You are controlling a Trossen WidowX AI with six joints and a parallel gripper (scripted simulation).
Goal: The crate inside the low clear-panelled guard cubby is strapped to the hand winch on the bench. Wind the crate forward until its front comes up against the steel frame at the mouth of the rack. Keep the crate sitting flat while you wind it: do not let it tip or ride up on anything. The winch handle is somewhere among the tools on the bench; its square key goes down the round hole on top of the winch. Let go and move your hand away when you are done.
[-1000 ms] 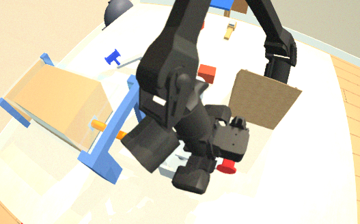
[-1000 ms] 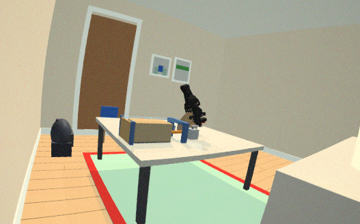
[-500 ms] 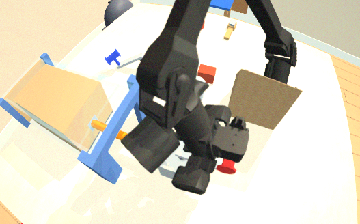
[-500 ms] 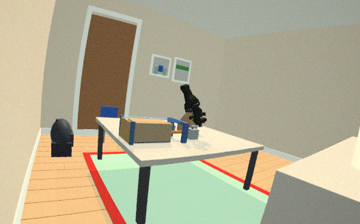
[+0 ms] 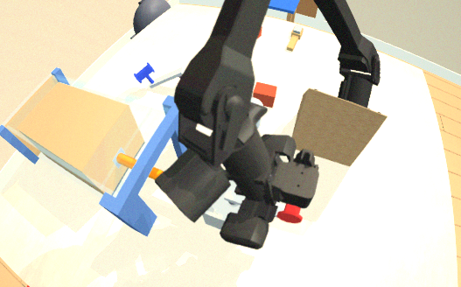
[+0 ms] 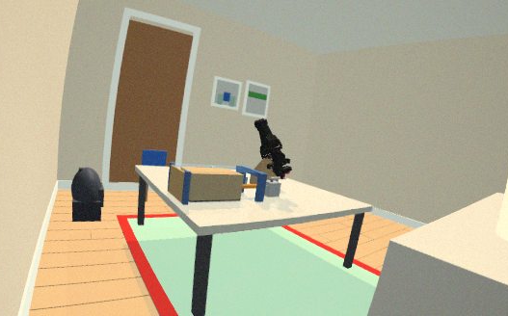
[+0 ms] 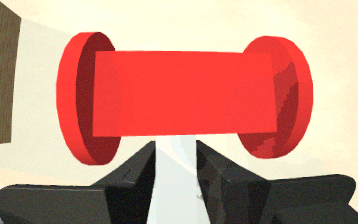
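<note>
My gripper [image 7: 175,146] is shut on the pale shaft of the winch handle, whose red spool-shaped grip [image 7: 182,92] [image 5: 290,213] lies just past the fingertips. The grey winch [image 5: 215,220] [image 6: 273,188] is partly hidden under the gripper; its top hole and the key's end cannot be seen. The tan crate [image 5: 73,127] [image 6: 214,186] sits flat in the clear-panelled cubby. An orange strap [image 5: 127,160] [image 6: 250,186] runs from its front towards the winch. A gap shows between the crate's front and the blue steel frame [image 5: 152,146] [image 6: 260,188].
A brown board [image 5: 338,129] stands upright close beside the gripper. A red block [image 5: 265,94], a blue spool-shaped tool [image 5: 144,73], a grey bar [image 5: 165,80] and a tan tool [image 5: 294,40] lie farther back on the bench. The arm hides the middle of the bench in the top view.
</note>
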